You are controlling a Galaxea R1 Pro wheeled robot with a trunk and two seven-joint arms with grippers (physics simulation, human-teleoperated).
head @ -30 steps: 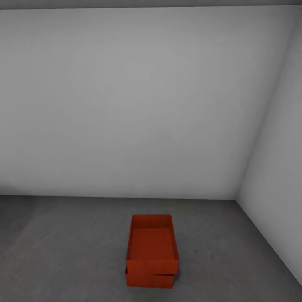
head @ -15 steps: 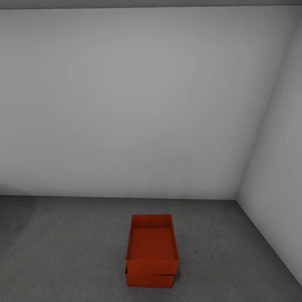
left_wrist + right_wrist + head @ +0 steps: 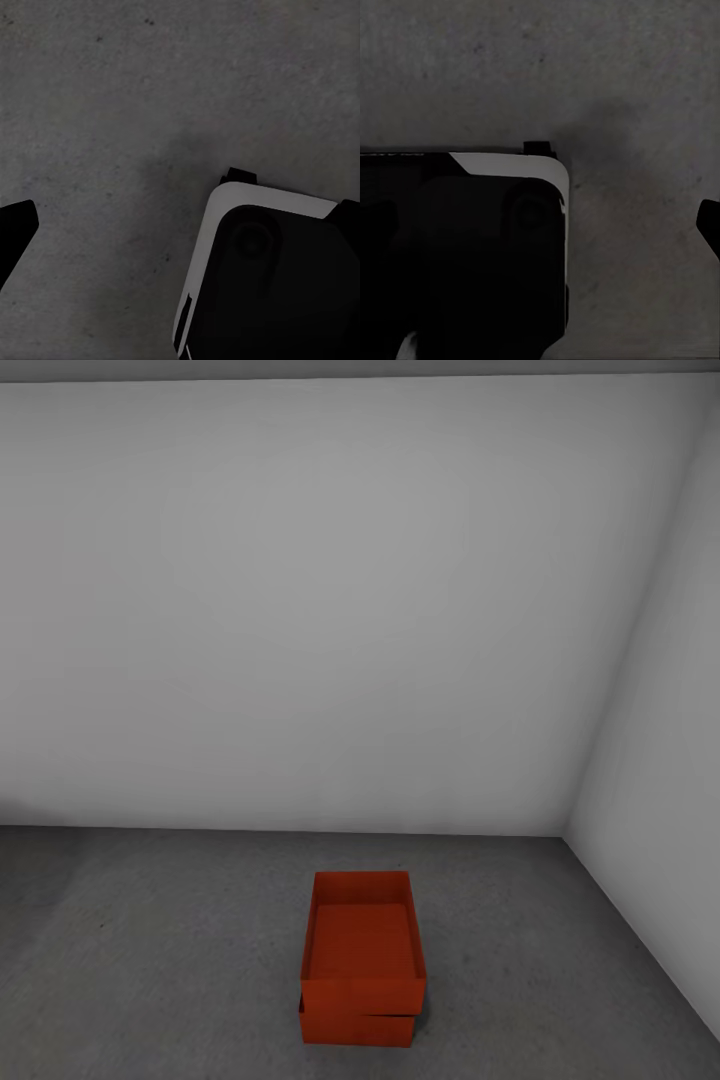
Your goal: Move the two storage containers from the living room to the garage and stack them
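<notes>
Bare garage corner ahead: pale back wall (image 3: 300, 610) across the top, side wall (image 3: 660, 760) closing in on the right, dark grey floor (image 3: 150, 960) below.

Down on that concrete, the two storage containers, stacked. Upper container (image 3: 362, 945) open-topped and empty, seated on the lower container (image 3: 357, 1029), of which just a strip of front wall peeks out. Not quite square, though: upper box turned a touch, its near right corner hanging slightly past the one beneath. By the look of it, job as good as done.

Now the arms. Left end effector (image 3: 15, 225) pointing down at bare concrete, with one dark fingertip poking in at the frame edge and a black housing with a white rim (image 3: 262, 262) beside it, probably the robot's own body. Right end effector (image 3: 709, 225), same story: one fingertip, grey floor ahead of it, a similar black-and-white housing (image 3: 472, 247) alongside. Apart or together? Cannot tell for either, with just one finger showing. Nothing orange anywhere near either fingertip, so apparently both well away from the stack and carrying nothing.

Danger from here? Mostly meddling. Rolling the base forward or swinging an arm low could nudge that skewed upper box and slide it off. Tight corner on the right, too, so little room for a turn.
</notes>
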